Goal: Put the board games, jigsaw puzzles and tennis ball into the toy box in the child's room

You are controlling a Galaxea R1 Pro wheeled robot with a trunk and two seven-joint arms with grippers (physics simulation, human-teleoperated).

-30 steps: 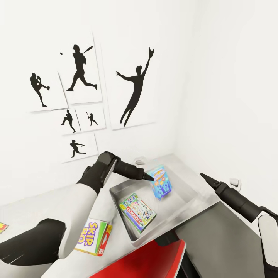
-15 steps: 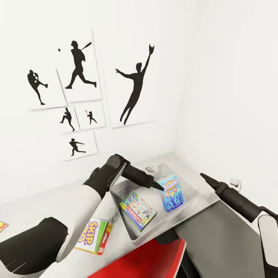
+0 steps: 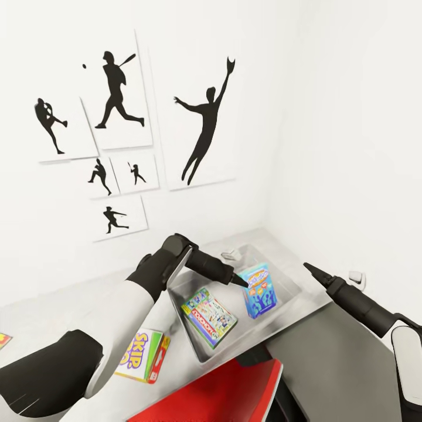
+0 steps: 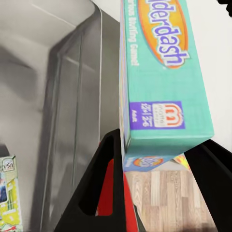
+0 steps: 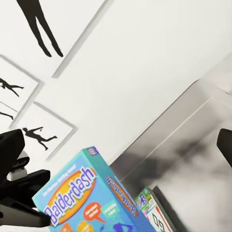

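Observation:
My left gripper is shut on the small blue board game, which stands upright over the right part of the toy box. In the left wrist view the blue box sits between both fingers. The Monopoly board game lies flat inside the toy box. The Skip-Bo board game lies on the table, left of the box. My right gripper hangs open to the right of the toy box, holding nothing. One jigsaw puzzle peeks in at the far left edge.
A red chair stands close against the table's front edge, below the toy box. The white wall with baseball silhouettes rises behind the table, and a side wall closes the right. The dark lower table section lies under my right arm.
My left gripper carried the blue board game rightward and down into the toy box's right part, then held nearly still. The view has tilted slightly. The right arm has not moved.

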